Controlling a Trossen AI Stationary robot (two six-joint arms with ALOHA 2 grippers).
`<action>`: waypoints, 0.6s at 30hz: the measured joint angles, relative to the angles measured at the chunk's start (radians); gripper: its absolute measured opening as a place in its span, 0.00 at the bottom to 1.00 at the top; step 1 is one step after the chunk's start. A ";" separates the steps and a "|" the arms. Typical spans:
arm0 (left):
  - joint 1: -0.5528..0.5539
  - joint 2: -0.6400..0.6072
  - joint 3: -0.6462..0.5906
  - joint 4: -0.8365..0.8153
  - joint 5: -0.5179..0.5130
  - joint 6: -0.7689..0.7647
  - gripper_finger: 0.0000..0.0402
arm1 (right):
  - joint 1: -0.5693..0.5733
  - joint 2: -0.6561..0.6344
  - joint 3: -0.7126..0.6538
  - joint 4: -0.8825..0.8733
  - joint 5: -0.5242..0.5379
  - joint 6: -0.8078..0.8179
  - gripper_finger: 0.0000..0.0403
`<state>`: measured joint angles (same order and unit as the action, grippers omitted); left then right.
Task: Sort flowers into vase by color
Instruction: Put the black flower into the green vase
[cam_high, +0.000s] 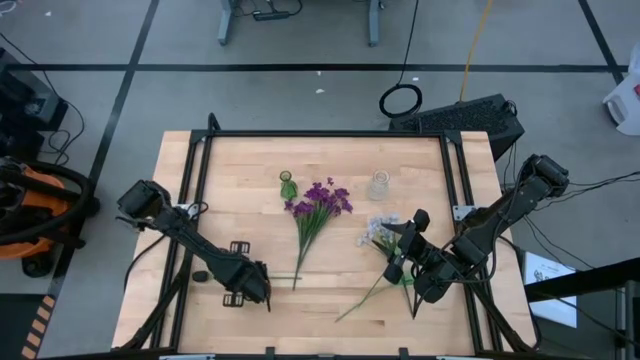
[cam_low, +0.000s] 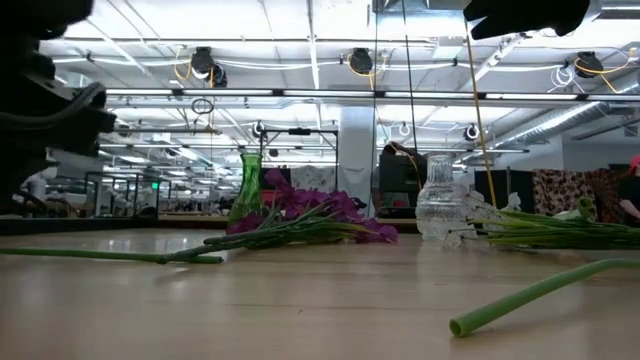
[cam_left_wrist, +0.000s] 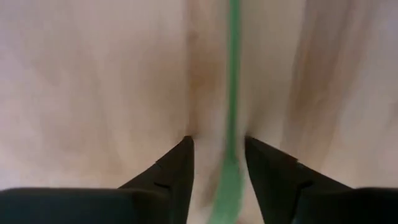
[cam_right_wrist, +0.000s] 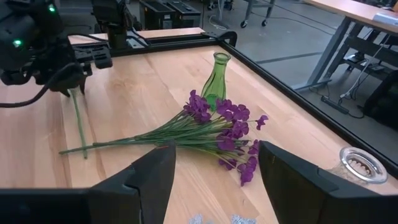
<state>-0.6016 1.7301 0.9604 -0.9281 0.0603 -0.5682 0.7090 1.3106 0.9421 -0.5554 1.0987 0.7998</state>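
A bunch of purple flowers (cam_high: 318, 205) lies flat on the table, blossoms toward the far edge by a small green vase (cam_high: 288, 185) and stems pointing near. The bunch (cam_right_wrist: 217, 127) and the vase (cam_right_wrist: 217, 78) also show in the right wrist view. Pale white flowers (cam_high: 380, 232) lie beside a clear glass vase (cam_high: 379, 185), their long stem (cam_high: 355, 305) running toward the near edge. A single green stem (cam_high: 285, 277) lies by my left gripper (cam_high: 252, 285). That gripper (cam_left_wrist: 217, 152) is low and open, one finger on each side of the stem (cam_left_wrist: 234, 87). My right gripper (cam_right_wrist: 214, 168) hovers open over the white flowers.
A black metal frame (cam_high: 200, 150) borders the wooden table top. Both vases stand upright near the far middle, with the green vase (cam_low: 250, 190) left of the clear one (cam_low: 440, 200) in the low view. A small dark object (cam_high: 201, 276) lies by the left arm.
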 joint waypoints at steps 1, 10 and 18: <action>0.004 -0.009 -0.019 0.028 0.012 -0.001 0.34 | 0.000 0.000 0.000 0.000 0.000 0.000 0.55; 0.018 -0.019 -0.073 0.078 0.034 0.002 0.28 | -0.001 0.000 0.000 -0.008 0.007 -0.004 0.55; 0.019 -0.053 -0.069 0.074 0.024 -0.003 0.03 | -0.001 0.000 0.000 -0.010 0.026 -0.004 0.55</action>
<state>-0.5830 1.6770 0.8917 -0.8545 0.0847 -0.5713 0.7082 1.3106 0.9424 -0.5659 1.1252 0.7959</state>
